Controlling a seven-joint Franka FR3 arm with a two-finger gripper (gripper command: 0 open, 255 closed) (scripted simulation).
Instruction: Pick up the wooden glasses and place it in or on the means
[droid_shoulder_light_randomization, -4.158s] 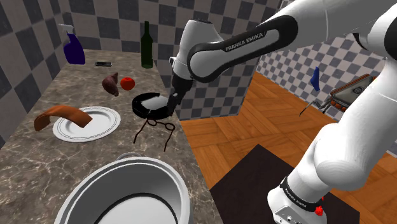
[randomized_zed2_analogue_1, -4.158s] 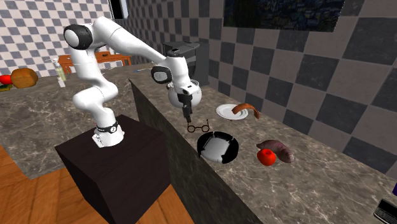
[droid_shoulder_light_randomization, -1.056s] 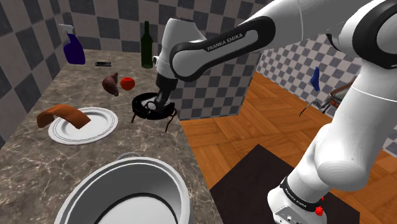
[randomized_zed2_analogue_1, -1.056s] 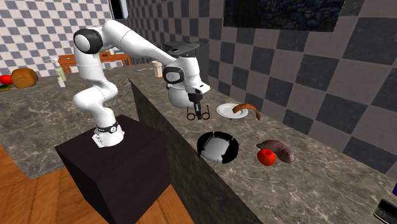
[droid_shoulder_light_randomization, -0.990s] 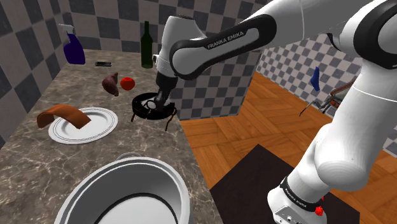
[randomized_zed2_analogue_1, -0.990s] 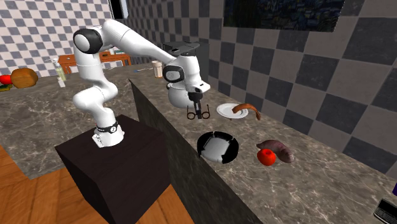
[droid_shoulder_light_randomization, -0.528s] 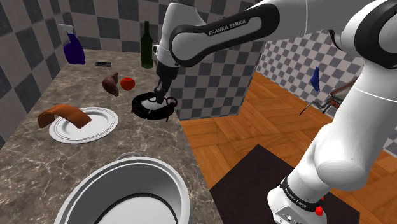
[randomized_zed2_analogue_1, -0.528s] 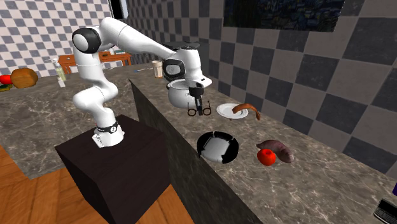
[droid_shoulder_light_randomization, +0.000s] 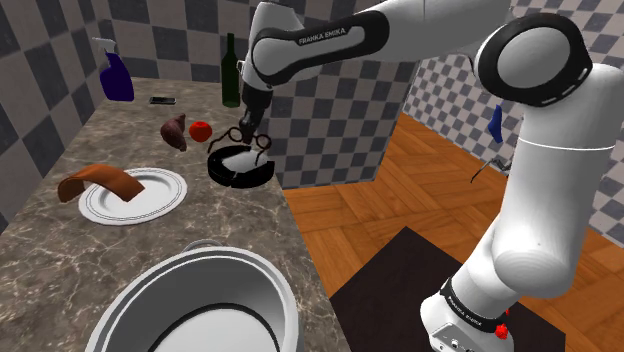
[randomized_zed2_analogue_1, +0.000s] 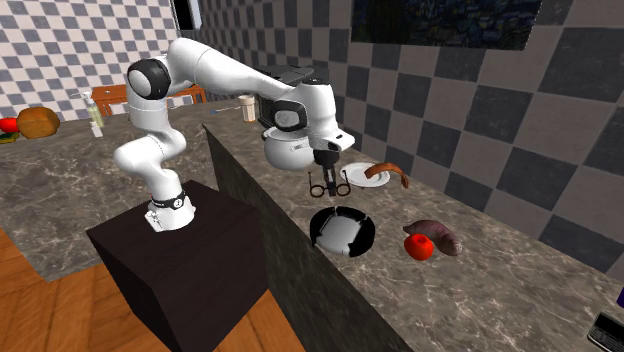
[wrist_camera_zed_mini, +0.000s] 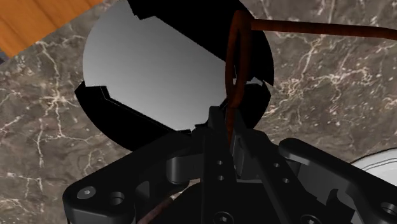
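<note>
A thin brown-framed pair of glasses (droid_shoulder_light_randomization: 250, 138) hangs in the air from my gripper (droid_shoulder_light_randomization: 244, 127), which is shut on the bridge between its rims. Just below them on the marble counter sits a round black dish with a pale grey inside (droid_shoulder_light_randomization: 240, 166). In the second exterior view the glasses (randomized_zed2_analogue_1: 328, 185) dangle under the gripper (randomized_zed2_analogue_1: 327, 166), above and a little short of the dish (randomized_zed2_analogue_1: 342, 230). The wrist view has the fingers (wrist_camera_zed_mini: 215, 137) closed on the brown frame (wrist_camera_zed_mini: 236, 60), with the dish (wrist_camera_zed_mini: 159, 63) directly beneath.
A white plate (droid_shoulder_light_randomization: 150, 200) carries a curved brown piece (droid_shoulder_light_randomization: 95, 180). A large pot (droid_shoulder_light_randomization: 200, 310) stands near the stand. A tomato (droid_shoulder_light_randomization: 200, 130), a brown root (droid_shoulder_light_randomization: 175, 131), a green bottle (droid_shoulder_light_randomization: 231, 70), a blue spray bottle (droid_shoulder_light_randomization: 116, 75) and a phone (droid_shoulder_light_randomization: 162, 100) lie farther back. The counter edge (droid_shoulder_light_randomization: 295, 230) drops to wooden floor.
The gripper has lifted the glasses higher and carried them up in the shoulder view, from the counter's edge to over the black dish. The grip stays shut.
</note>
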